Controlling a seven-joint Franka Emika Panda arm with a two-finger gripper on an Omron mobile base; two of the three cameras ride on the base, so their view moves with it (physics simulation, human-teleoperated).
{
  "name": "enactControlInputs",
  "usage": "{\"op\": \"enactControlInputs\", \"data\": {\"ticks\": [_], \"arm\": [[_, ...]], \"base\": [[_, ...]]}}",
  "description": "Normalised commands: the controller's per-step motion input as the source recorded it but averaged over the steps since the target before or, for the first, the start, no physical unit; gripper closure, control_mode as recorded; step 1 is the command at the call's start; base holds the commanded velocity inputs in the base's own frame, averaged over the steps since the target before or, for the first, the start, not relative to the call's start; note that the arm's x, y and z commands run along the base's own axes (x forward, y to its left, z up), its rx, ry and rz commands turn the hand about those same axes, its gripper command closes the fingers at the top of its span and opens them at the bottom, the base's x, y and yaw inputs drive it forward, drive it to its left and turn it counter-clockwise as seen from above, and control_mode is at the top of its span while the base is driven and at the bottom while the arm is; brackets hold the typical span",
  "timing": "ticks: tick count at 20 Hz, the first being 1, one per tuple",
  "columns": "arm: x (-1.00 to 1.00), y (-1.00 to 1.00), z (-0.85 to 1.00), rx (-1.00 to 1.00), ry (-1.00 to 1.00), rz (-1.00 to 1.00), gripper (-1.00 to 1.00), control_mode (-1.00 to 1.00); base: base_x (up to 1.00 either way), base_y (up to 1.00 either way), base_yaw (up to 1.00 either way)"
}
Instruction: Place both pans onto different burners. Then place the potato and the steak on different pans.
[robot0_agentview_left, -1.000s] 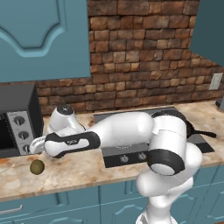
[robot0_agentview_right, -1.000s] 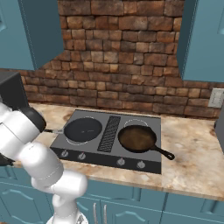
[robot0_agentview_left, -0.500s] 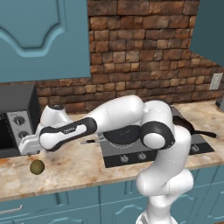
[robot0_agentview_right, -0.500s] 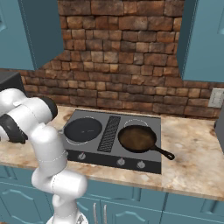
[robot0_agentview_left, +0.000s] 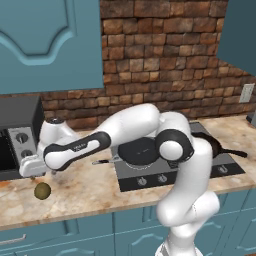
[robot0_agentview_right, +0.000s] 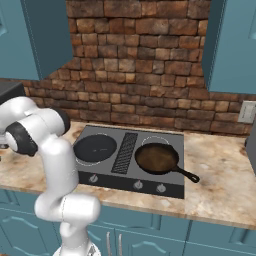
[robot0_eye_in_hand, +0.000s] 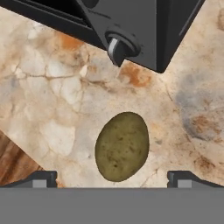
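Your tool (robot0_eye_in_hand: 112, 177) hangs wide open and empty above the potato (robot0_eye_in_hand: 122, 146) lying on the marble surface (robot0_eye_in_hand: 48, 100), just beside the microwave (robot0_eye_in_hand: 131, 26)

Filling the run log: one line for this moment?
tool: open, above potato | potato: on counter | pans: both on burners

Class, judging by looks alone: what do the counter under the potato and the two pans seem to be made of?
Counter: polished stone, likely granite or marble, with mottled beige and veins. Shallow pan: matte black metal, perhaps nonstick. Skillet: dark metal, maybe cast iron, brown inside. Potato: dull speckled skin.
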Motion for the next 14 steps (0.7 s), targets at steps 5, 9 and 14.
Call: {"op": "enactControlInputs", "data": {"ticks": [5,9,14], "arm": [[-0.05,0.00,-0.30,-0.07,0.00,0.00,-1.00,-1.00],[0.00,0.00,-0.20,-0.05,0.00,0.00,-1.00,-1.00],[0.00,0.00,-0.03,-0.02,0.00,0.00,-1.00,-1.00]], "base": [[0.00,0.00,0.00],[0.00,0.00,0.00],[0.00,0.00,0.00]]}}
